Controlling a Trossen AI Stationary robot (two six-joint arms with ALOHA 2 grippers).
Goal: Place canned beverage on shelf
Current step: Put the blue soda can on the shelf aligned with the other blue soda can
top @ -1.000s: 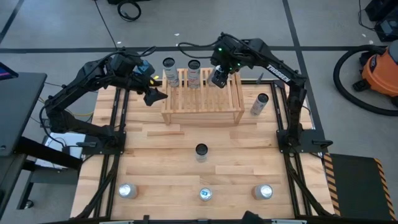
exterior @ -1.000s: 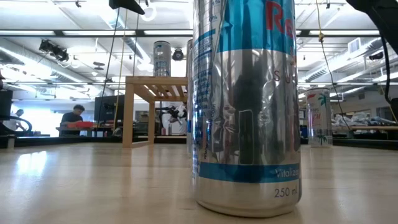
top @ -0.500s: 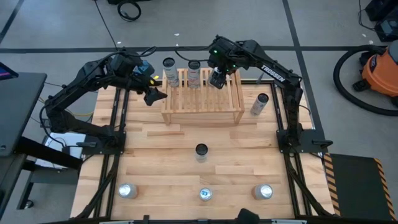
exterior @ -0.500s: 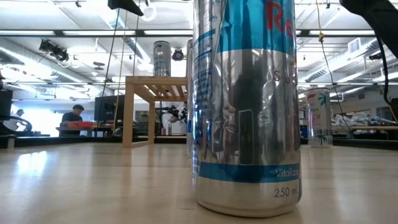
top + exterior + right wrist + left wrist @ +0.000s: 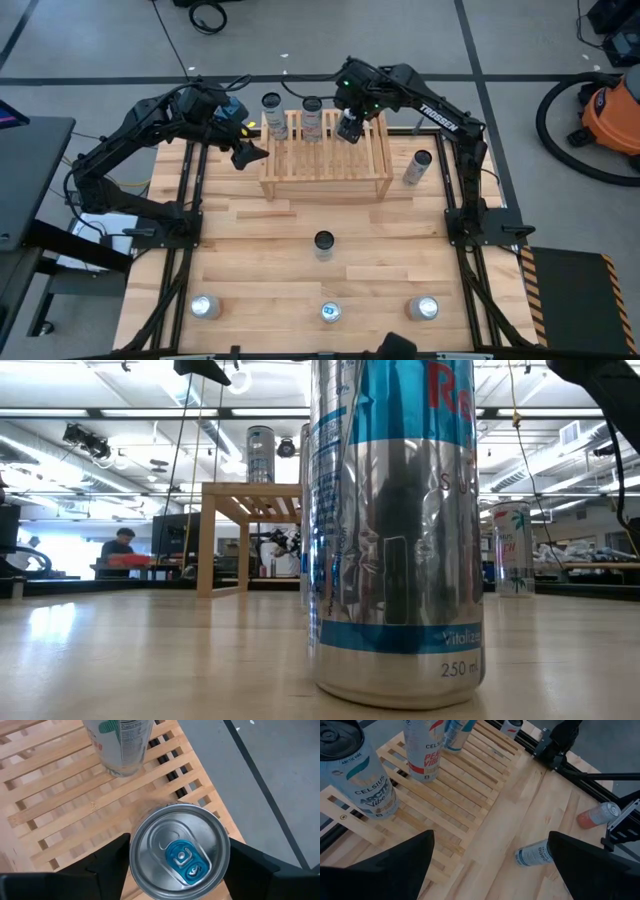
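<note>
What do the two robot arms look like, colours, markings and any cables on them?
Both arms are dark, nearly black, built of jointed links. The right arm has white TROSSEN lettering along its link and a small green light near the wrist. The left arm has a blue part and a yellow-green spot by its wrist, and thin dark cables loop around both wrists.

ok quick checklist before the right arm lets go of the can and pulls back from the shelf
1. Silver can with blue tab over the light wooden slatted shelf: ok.
2. Can upright, top level: ok.
3. Can base resting on the slats: cannot tell, hidden under the can.
4. Right gripper fingers clear of the can: cannot tell, they flank it closely.
5. Gap to the neighbouring white can: ok, apart.
6. Left gripper out of the way, open beside the shelf's left end: ok.
</note>
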